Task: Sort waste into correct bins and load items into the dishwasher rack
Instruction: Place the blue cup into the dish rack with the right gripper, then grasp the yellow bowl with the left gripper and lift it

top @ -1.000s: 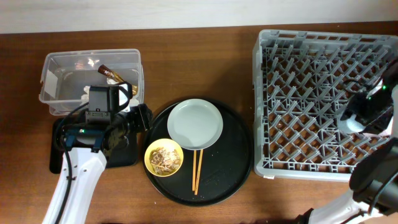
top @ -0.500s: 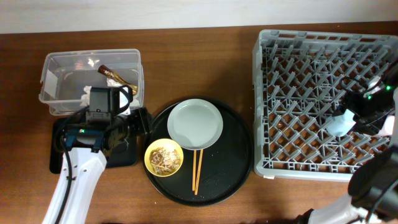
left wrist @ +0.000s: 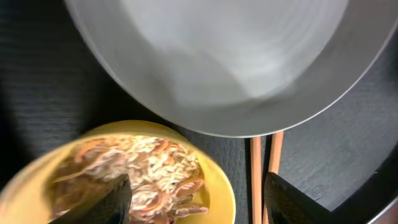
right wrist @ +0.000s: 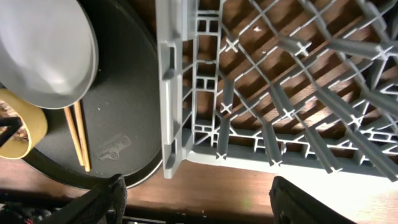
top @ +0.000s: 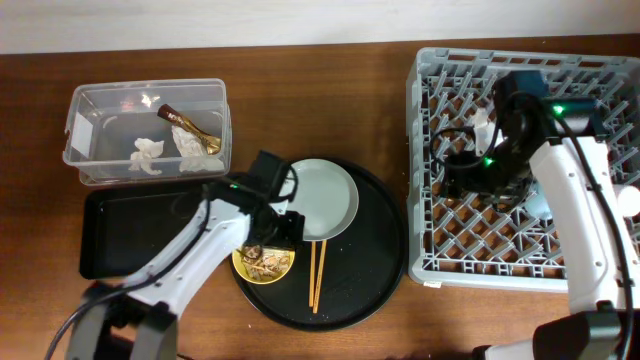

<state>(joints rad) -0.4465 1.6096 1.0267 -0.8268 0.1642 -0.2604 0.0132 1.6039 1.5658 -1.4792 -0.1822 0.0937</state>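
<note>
1. The round tray (top: pixel 375 270) held one plate (top: pixel 313 198), two chopsticks (top: pixel 316 272) and one yellow bowl (top: pixel 245 262) of scraps (left wrist: pixel 137 171).
2. Upper left, the clear tub (top: pixel 95 120) held two tissue pieces (top: pixel 148 152) and one wrapper (top: pixel 190 125).
3. Both gaped wide, empty: left end effector (left wrist: pixel 196 186) above the yellow bowl, right end effector (right wrist: pixel 198 190) above the rack (top: pixel 430 60).

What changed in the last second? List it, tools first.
The left tool swung right, from over the black bin to above the yellow bowl, open. The right tool crossed leftward from the right edge of the rack toward its left side, open and empty. The plate, bowl, chopsticks and the waste in the tub stayed put.
</note>
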